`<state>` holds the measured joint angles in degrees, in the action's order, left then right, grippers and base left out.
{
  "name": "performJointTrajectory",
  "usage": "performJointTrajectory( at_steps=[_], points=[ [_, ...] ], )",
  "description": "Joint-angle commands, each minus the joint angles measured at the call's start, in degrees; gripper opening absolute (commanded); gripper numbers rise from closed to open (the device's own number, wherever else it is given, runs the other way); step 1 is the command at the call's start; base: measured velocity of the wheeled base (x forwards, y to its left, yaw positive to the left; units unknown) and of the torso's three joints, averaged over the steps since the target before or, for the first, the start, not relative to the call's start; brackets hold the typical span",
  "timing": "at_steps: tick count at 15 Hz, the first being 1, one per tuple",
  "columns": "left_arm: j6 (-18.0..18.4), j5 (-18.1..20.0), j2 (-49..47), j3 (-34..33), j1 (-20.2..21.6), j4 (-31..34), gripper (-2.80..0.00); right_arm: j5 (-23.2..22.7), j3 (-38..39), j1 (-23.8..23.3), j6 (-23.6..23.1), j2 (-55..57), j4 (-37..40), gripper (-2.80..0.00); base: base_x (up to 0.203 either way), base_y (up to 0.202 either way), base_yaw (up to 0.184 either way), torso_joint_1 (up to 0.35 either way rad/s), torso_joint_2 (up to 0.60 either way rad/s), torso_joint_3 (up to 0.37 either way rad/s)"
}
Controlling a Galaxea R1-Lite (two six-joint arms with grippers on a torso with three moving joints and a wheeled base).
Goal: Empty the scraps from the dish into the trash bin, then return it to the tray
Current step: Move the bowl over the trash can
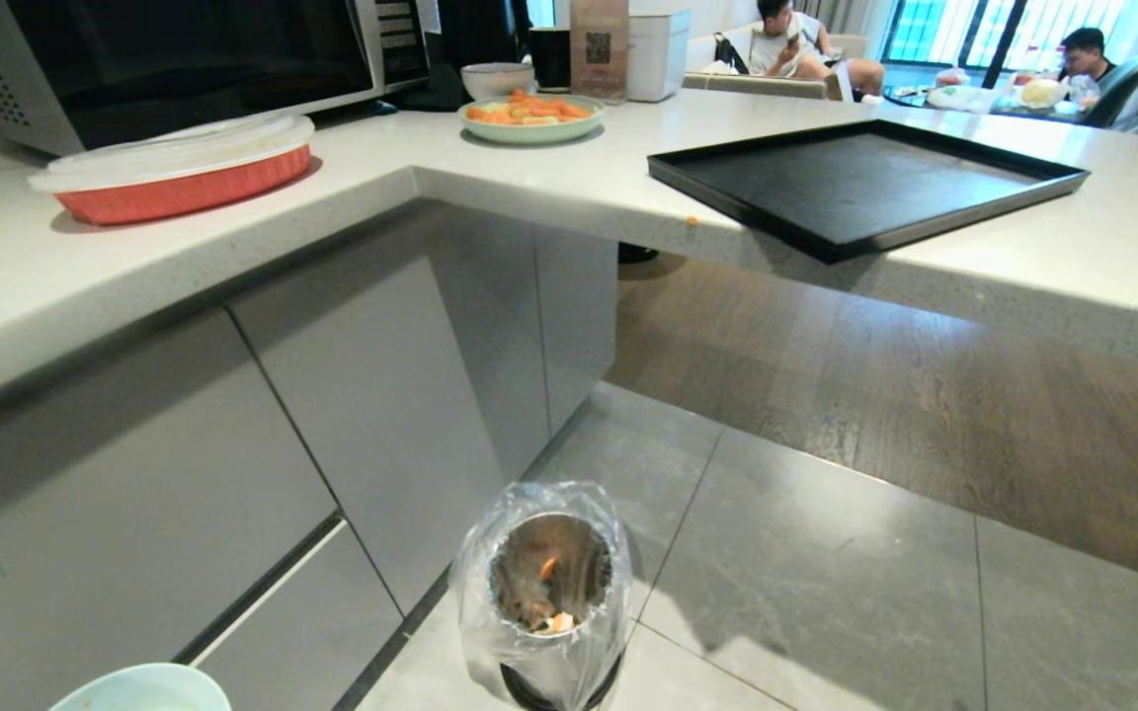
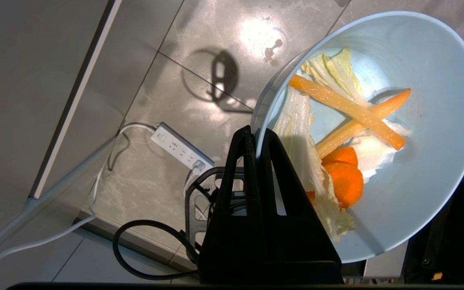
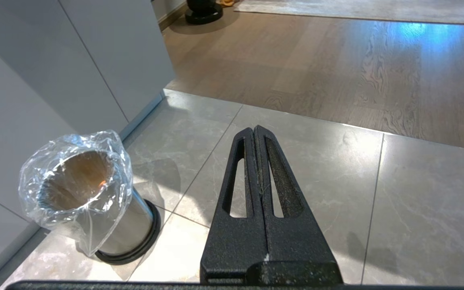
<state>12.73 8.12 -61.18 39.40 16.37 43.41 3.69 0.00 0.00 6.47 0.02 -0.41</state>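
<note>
Left gripper fills the near part of its wrist view, fingers pinched thin on the rim of the dish; dish tilted, scraps inside: carrot slices, orange strips, pale cabbage pieces, some hidden behind the inner finger. Dish edge just inside the frame's right. Beyond it, floor tile with a white power strip and cables, partly blocked by the gripper. In head view only a sliver of the dish shows at the bottom edge, left of the bin; the gripper itself is out of that frame. Bin stands on the floor near the cabinet, clear liner crinkled over its rim, base cut off below; a few orange and pale bits show inside, hard to make out. Tray sits on the table, one corner overhanging the edge, nothing on it. Right gripper hangs above the tile, fingers pressed together, holding nothing, bin off to one side. Far table: green plate of carrots, red dish with plastic lid, microwave cropped at top. Two people sit in the background, partly cut off.
</note>
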Motion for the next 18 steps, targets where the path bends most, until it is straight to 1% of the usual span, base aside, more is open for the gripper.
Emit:
performJointTrajectory(
  at_steps=[1,9,18],
  points=[
    [0.11,0.07,-0.08,0.24,0.06,0.18,-2.80,0.00,0.00,0.00,0.03,0.06,-0.03,-2.80,0.000,0.000,0.000,0.000,0.00,0.000],
    [-0.60,0.05,0.19,-0.01,-0.02,0.18,-2.80,0.00,0.00,0.00,0.03,-0.02,-0.03,-2.80,0.000,0.000,0.000,0.000,0.00,0.000],
    [-0.60,0.14,0.10,-0.38,-0.02,0.18,-2.80,0.00,0.00,0.00,0.03,0.06,-0.03,-2.80,0.000,0.000,0.000,0.000,0.00,0.000]
  ],
)
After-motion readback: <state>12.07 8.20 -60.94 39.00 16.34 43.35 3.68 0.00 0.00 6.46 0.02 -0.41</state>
